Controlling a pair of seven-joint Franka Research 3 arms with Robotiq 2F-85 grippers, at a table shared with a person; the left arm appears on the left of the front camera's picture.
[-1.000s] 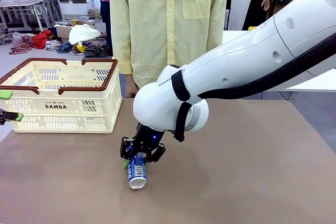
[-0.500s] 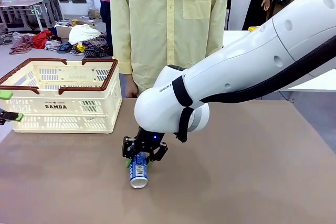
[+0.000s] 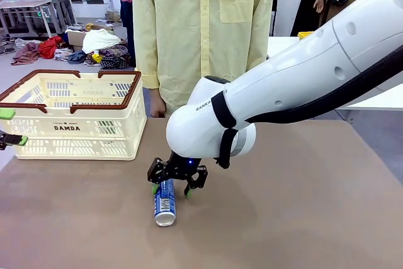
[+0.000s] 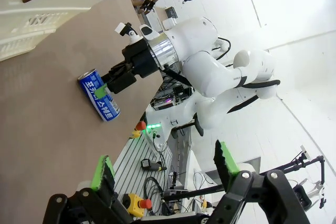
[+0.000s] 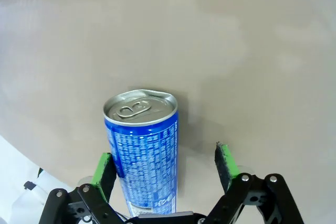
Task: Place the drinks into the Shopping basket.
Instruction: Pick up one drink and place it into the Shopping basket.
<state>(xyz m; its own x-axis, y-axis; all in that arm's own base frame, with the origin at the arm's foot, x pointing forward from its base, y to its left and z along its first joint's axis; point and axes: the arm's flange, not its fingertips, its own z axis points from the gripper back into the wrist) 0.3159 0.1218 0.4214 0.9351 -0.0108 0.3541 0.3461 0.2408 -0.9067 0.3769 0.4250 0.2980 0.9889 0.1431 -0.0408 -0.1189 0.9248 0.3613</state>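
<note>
Right wrist view, nearest: right gripper [image 5: 164, 165] jaws spread, straddling blue can [image 5: 142, 150], which lies on its side on brown table [image 5: 252, 51]; one green pad [image 5: 101, 169] close against the can, the other apart. Left wrist view: left gripper [image 4: 163, 167] jaws wide, nothing between. Front view adds: Shopping basket [image 3: 75, 131] left of can, apart from it; right arm [image 3: 283, 86] crosses the middle, covering part of person [image 3: 201, 29] at far edge

The blue can [image 3: 165, 203] is glossy printed metal with a bare silver top; the worktop [image 3: 302, 218] under it is matt, smooth; the Shopping basket [image 3: 110, 137], slotted plastic.
</note>
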